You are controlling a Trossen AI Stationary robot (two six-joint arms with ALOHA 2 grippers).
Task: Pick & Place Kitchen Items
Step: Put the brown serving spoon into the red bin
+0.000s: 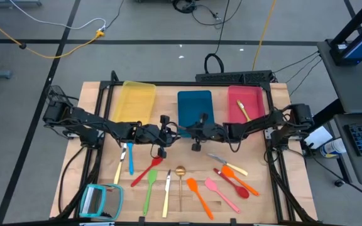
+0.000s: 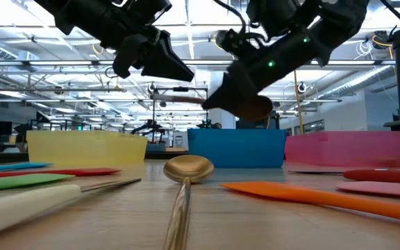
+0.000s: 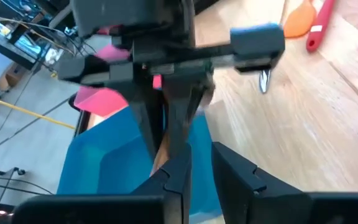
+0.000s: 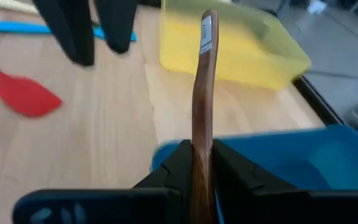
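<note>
Over the front edge of the blue tray [image 1: 195, 100], the two grippers meet tip to tip. The high view shows the left gripper [image 1: 173, 130] reaching in from the left and the right gripper [image 1: 187, 130] from the right. What passes between them is hidden there under the dark fingers.

The right wrist view fills that in. The right gripper is clenched on a wooden utensil [image 4: 204, 112], whose handle rises from between its fingers and has a white sticker near its end. In the same view the left gripper's fingers [image 4: 67, 31] hang just beside the handle's end, apart from each other and with only bare table between them, so that claw is released.

The left wrist view looks straight at the right gripper over the blue tray and shows just a sliver of brown between its fingers. The low view shows what none of the others do: both grippers and the utensil [image 2: 255, 107] are up in the air, above the tray's rim.

The other utensils lie on the table in front of the trays, among them a gold spoon [image 1: 180, 172], a red spatula [image 1: 146, 171] and an orange spatula [image 1: 200, 194]. One more gold utensil [image 1: 244, 110] lies in the red tray [image 1: 256, 94]. The yellow tray [image 1: 137, 100] stands left of the blue one.
</note>
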